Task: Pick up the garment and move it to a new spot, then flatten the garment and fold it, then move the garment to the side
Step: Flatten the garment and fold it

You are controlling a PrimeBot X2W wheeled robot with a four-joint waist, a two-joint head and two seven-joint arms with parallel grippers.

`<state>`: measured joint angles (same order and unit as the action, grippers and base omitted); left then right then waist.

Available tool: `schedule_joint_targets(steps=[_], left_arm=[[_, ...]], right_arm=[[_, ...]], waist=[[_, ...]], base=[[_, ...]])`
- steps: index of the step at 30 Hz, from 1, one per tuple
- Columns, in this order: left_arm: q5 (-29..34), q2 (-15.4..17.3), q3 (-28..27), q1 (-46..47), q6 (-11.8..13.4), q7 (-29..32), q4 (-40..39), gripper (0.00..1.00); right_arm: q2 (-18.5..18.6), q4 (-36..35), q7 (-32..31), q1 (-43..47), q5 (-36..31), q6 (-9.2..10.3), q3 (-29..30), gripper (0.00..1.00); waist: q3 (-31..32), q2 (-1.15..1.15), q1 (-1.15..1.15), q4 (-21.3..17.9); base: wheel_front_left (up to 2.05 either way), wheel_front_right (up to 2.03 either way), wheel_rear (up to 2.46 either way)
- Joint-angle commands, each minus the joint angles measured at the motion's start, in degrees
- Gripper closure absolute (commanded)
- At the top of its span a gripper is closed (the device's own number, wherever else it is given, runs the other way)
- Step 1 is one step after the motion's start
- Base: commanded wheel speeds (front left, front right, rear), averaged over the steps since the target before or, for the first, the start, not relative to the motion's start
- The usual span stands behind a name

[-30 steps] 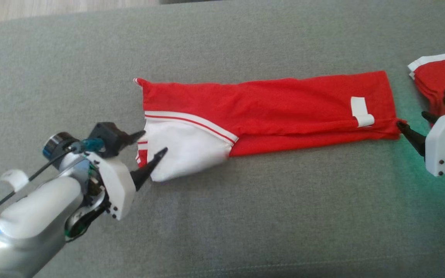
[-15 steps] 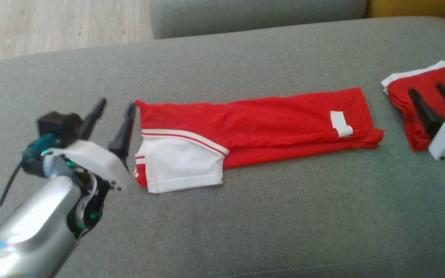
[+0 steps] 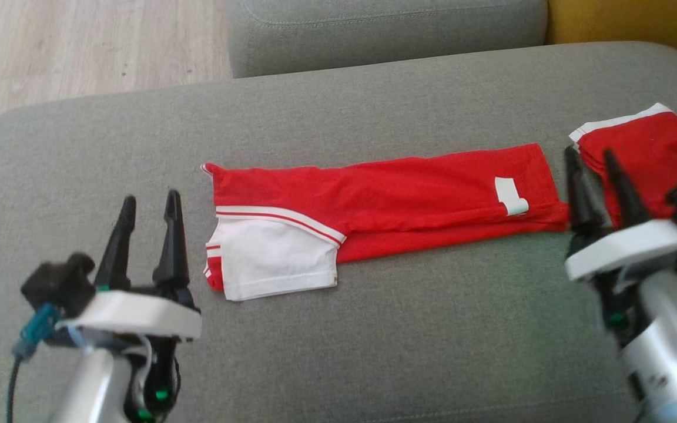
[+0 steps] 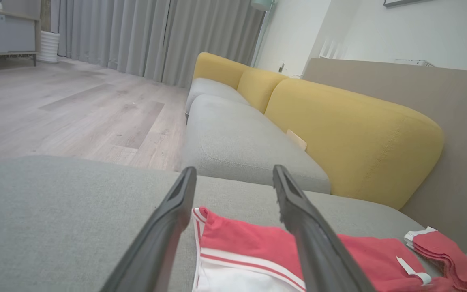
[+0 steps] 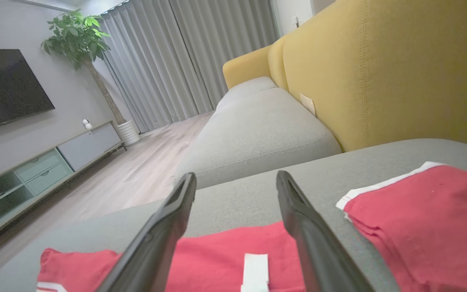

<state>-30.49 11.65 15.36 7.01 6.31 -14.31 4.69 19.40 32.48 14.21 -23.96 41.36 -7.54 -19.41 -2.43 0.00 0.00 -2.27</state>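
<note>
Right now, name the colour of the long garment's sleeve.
The sleeve is white with red-striped edges; head view best.

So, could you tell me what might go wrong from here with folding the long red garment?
1. The right gripper hovers open close to both the right end of the garment and the second folded red garment; reaching in, it could snag the wrong one.
2. The white sleeve lies folded at the left end near the open left gripper; lifting there may let it flop out.
3. On the soft cushion, a pinch might catch only the top layer.
</note>
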Motion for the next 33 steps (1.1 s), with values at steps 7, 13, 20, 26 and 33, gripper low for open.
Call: schedule_joint_targets(steps=[7, 13, 20, 26, 33], left_arm=[[7.73, -5.73, -8.12, -2.32, -7.13, -0.68, 0.41, 0.00], [10.74, -7.86, -10.51, -1.08, -10.56, -0.68, 2.25, 0.00], [12.49, -8.59, -10.48, 1.57, -12.36, -0.69, 3.61, 0.00], [12.43, -8.74, -9.62, 2.97, -13.03, -0.69, 4.55, 0.00], [11.28, -8.76, -7.89, 3.00, -13.22, -0.69, 5.04, 0.00]], right_arm=[[-9.55, -7.62, 0.77, 8.07, -12.85, 0.05, 8.95, 0.00], [-12.39, -8.15, 0.70, 9.40, -18.22, 0.05, 12.64, 0.00], [-14.35, -2.14, -3.96, 5.22, -22.05, 0.05, 20.20, 0.00], [-15.44, 4.53, -5.54, 0.23, -26.23, 0.05, 30.69, 0.00], [-16.26, 13.80, -8.91, -3.79, -34.17, 0.05, 40.55, 0.00]], waist=[[-0.33, 0.00, 0.00, 0.55], [-2.33, 0.00, 0.00, 1.65], [-5.90, 0.00, 0.00, 3.56], [-7.91, 0.00, 0.00, 5.48], [-8.72, 0.00, 0.00, 6.44]], base=[[0.00, 0.00, 0.00], [0.00, 0.00, 0.00], [0.00, 0.00, 0.00], [0.00, 0.00, 0.00], [0.00, 0.00, 0.00]])
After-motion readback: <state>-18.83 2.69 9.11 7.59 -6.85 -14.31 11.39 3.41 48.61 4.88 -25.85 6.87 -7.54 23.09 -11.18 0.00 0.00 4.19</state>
